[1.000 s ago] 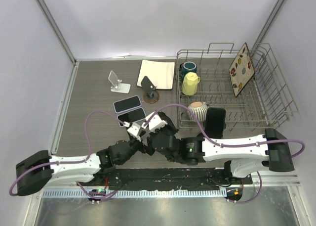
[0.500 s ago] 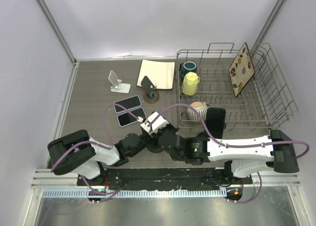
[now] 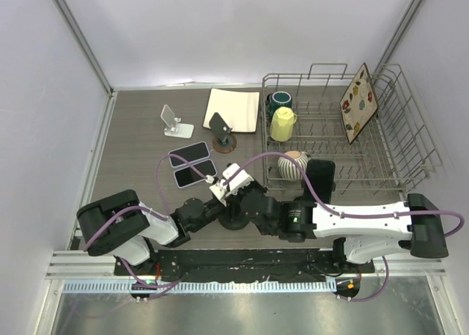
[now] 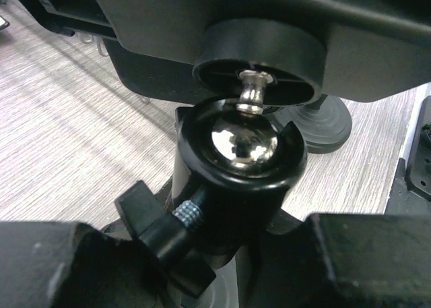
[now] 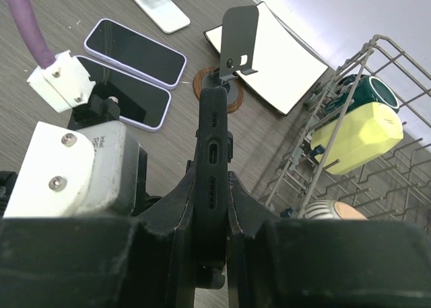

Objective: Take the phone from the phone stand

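grey wood desk (image 3: 132,130), centre-front: right pincer (image 5: 213,197) clamped on phone (image 5: 214,139), held edge-on btw its fingers, just above black phone stand (image 4: 236,163). left pincer (image 4: 222,261) sits either side of the stand's post; can't tell if it's gripping.

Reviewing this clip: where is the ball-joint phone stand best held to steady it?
Take the phone stand by its black neck under the ball joint, with the left gripper closing from the two sides. The neck is round and upright; the thumbscrew juts toward the camera, so avoid that face. The right gripper pinches the phone.
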